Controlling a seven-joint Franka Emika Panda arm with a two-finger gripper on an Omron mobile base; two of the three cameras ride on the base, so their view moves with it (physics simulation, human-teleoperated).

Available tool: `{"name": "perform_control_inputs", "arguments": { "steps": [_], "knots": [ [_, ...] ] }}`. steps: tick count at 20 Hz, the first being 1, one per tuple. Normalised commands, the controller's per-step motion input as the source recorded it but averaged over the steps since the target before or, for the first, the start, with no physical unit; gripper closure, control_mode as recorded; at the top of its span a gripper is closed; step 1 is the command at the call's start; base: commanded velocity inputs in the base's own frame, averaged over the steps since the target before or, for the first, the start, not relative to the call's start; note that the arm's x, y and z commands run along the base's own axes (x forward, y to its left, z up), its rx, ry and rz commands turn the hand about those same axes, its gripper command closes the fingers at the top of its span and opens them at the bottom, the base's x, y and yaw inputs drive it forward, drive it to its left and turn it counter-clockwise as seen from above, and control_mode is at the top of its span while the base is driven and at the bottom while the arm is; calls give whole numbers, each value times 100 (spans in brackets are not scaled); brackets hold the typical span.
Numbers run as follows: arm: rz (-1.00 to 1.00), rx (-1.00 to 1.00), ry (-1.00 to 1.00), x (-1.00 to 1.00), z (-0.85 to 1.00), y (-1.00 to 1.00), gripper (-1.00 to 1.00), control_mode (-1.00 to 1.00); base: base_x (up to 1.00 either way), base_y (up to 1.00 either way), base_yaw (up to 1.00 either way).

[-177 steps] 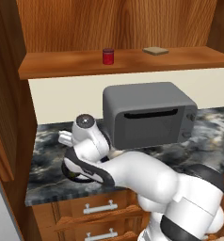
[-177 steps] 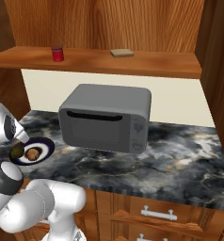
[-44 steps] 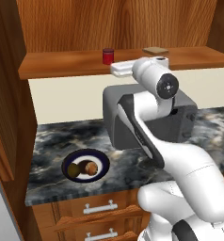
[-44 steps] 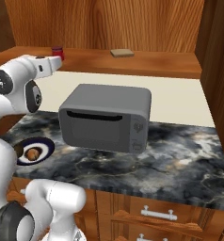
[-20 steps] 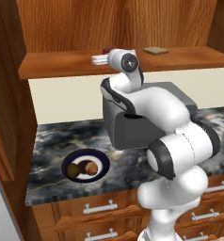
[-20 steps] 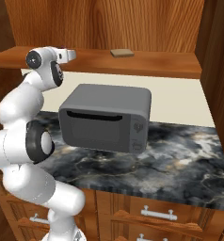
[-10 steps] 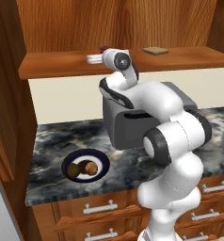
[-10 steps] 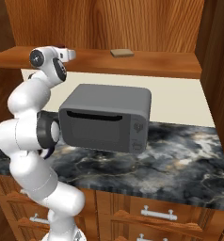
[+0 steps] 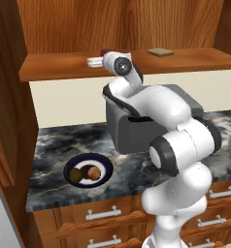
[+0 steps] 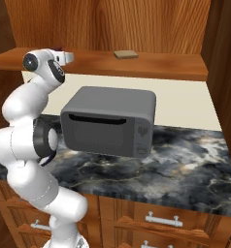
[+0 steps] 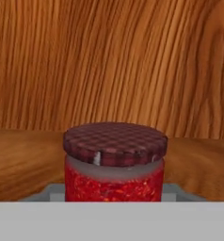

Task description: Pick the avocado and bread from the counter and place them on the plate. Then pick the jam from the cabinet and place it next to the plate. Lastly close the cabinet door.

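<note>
The jam [image 11: 114,160], a red jar with a dark checked lid, stands on the cabinet shelf [image 9: 54,70] right in front of the hand camera. My gripper [image 11: 114,193] is shut on it, a grey pad [image 11: 52,192] against each side of the jar. From the left base view, the hand [image 9: 95,61] reaches left along the shelf and covers most of the jar. On the counter [image 9: 54,145] below lies the plate [image 9: 104,163] with the avocado [image 9: 76,174] and the bread [image 9: 92,172] on it, side by side.
A grey microwave-like box [image 9: 137,126] stands on the counter under the shelf, right of the plate. A flat tan slab [image 9: 160,51] lies further right on the shelf. The open cabinet door [image 9: 6,97] stands at the left. Drawers with horizontal handles [image 9: 103,213] run below.
The jaws have shut on the jam. The hand has also slid a little further left along the shelf.
</note>
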Motion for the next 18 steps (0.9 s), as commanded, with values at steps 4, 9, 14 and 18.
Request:
{"name": "perform_control_inputs", "arguments": {
  "steps": [4, 9, 14, 18],
  "knots": [
    [0, 5, 0, -100, 15, -3, 100, -100, 0, 0, 0],
    [-3, 10, 0, -100, 29, -15, 100, -100, 0, 0, 0],
    [-7, 9, 1, -100, 17, -24, 100, -100, 0, 0, 0],
    [-4, 3, 4, -100, 2, -32, 100, -100, 0, 0, 0]
  ]
}}
